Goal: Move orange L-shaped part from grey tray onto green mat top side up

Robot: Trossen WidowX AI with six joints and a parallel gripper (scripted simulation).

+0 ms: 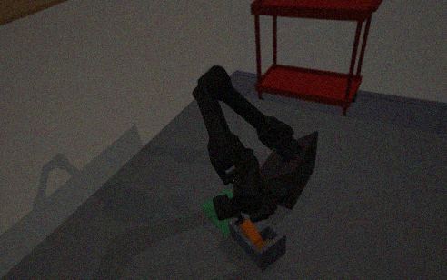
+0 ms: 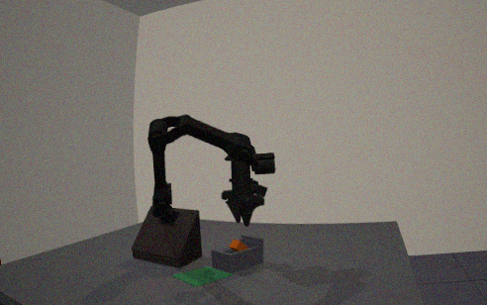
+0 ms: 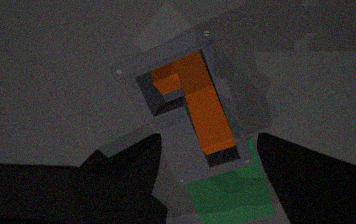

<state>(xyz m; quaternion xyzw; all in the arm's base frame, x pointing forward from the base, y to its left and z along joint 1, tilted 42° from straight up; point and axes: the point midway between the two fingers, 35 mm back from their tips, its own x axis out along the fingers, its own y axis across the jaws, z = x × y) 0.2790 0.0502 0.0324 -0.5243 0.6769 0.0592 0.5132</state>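
Observation:
The orange L-shaped part (image 1: 251,234) (image 2: 239,245) (image 3: 200,105) lies tilted in the pocket of the grey tray (image 1: 268,252) (image 2: 233,259) (image 3: 131,74). Its L-shaped end sits low and its straight end pokes up above the rim. My gripper (image 2: 244,220) (image 3: 208,140) hangs well above the tray, pointing down, open and empty. In the wrist view the straight end lies between the two dark fingers, far below them. The green mat (image 1: 211,210) (image 2: 200,275) (image 3: 230,195) lies flat right beside the tray, next to the part's straight end.
The arm's dark wedge-shaped base (image 1: 291,177) (image 2: 168,238) stands just behind the tray and mat. A red two-level shelf (image 1: 313,82) stands far back by the wall. The scene is dim.

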